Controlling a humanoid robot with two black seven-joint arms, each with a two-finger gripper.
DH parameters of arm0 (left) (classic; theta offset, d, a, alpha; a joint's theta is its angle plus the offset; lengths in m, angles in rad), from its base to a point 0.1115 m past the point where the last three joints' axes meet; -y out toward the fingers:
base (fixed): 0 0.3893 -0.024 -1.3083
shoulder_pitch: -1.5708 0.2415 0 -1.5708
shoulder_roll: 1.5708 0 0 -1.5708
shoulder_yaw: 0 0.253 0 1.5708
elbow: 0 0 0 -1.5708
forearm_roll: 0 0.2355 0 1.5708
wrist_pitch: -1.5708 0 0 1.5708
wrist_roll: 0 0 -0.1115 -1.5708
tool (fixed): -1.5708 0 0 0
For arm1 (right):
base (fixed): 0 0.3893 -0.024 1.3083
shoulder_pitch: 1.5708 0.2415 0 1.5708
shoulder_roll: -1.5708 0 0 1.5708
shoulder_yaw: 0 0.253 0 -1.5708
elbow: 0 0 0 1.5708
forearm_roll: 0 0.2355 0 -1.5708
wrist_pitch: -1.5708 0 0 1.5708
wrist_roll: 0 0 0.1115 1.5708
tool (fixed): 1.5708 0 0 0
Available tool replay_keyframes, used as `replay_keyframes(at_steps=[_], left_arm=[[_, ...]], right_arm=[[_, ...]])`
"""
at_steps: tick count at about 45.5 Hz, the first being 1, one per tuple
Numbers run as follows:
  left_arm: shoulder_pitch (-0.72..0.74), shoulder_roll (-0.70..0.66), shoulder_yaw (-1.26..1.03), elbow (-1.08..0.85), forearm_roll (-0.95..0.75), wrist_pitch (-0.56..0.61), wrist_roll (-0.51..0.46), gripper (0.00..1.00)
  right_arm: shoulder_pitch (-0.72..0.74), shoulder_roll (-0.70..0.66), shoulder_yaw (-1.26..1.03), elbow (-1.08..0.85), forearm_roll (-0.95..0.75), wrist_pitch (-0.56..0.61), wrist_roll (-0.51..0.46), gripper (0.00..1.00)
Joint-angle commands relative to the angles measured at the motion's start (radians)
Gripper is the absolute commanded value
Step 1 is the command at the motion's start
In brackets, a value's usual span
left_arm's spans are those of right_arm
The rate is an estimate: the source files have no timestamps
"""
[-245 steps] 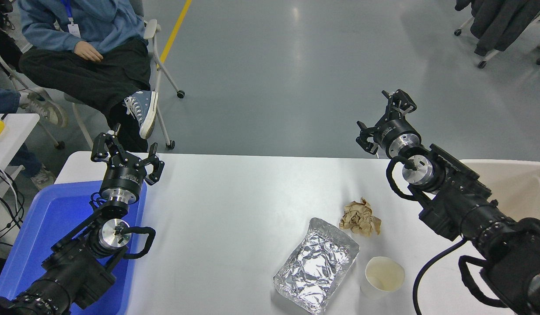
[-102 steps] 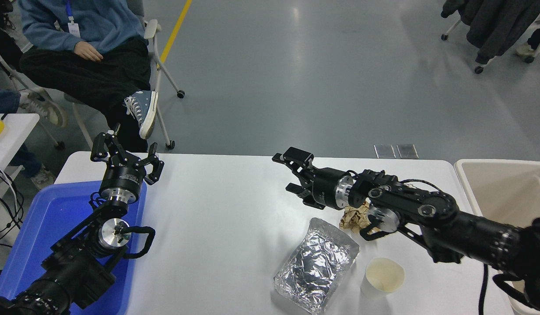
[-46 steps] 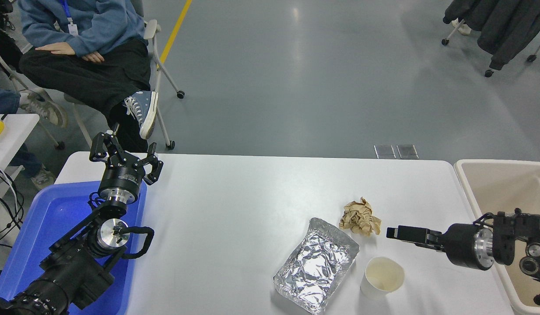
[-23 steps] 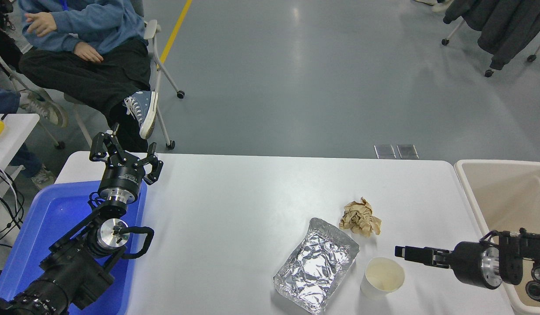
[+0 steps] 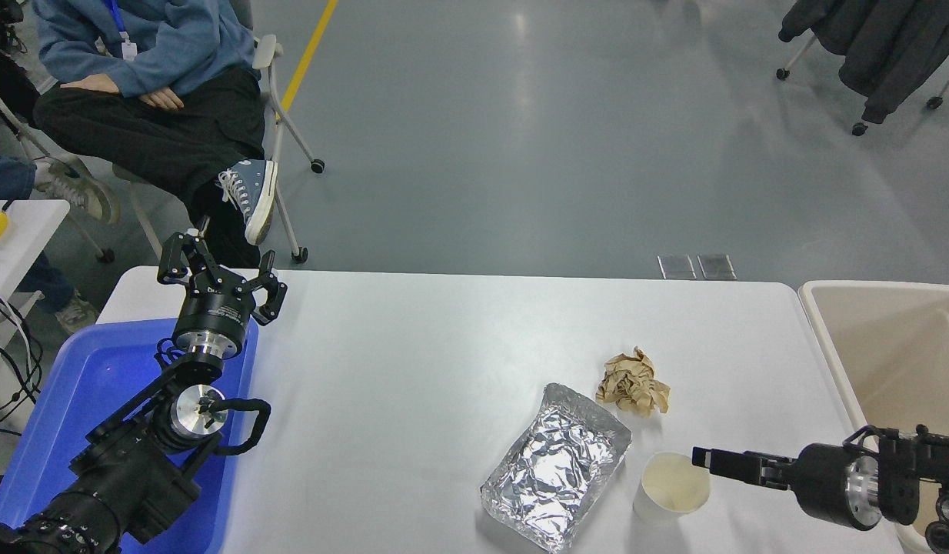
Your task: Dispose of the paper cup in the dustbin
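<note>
Cup (image 5: 671, 487) upright on the white surface (image 5: 444, 362), near edge, right of centre, mouth up, cream inside showing; untouched. Just left of it the foil tray (image 5: 555, 464), close, contact not resolvable. Crumpled brown paper ball (image 5: 634, 382) on the far side of it, apart.

Change: over the last second the right gripper (image 5: 709, 460) dropped toward the near edge and now has its tip at the cup's right rim, where before it pointed past the cup on the far side. Reads as final line-up for a side grasp; no lift yet.

Pose: right arm enters low from the right, gripper slanting down, pointing left. Seen edge-on, so I cannot tell whether its jaws are apart.

Dustbin (image 5: 820, 323) at the right end, beyond the arm. Left gripper (image 5: 217, 269) parked over the blue tub (image 5: 82, 385), jaws spread.
</note>
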Motion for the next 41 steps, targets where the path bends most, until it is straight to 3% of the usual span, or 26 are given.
replay_keyframes(at_steps=[1, 41], left_arm=[[0.001, 0.0, 0.0, 0.0, 0.0, 0.0, 0.0, 1.0], [-0.001, 0.0, 0.002, 0.0, 0.0, 0.0, 0.0, 1.0]], right_arm=[[-0.019, -0.004, 0.008, 0.027, 0.008, -0.004, 0.0, 1.0], [-0.114, 0.123, 0.02, -0.098, -0.039, -0.093, 0.048, 0.98]])
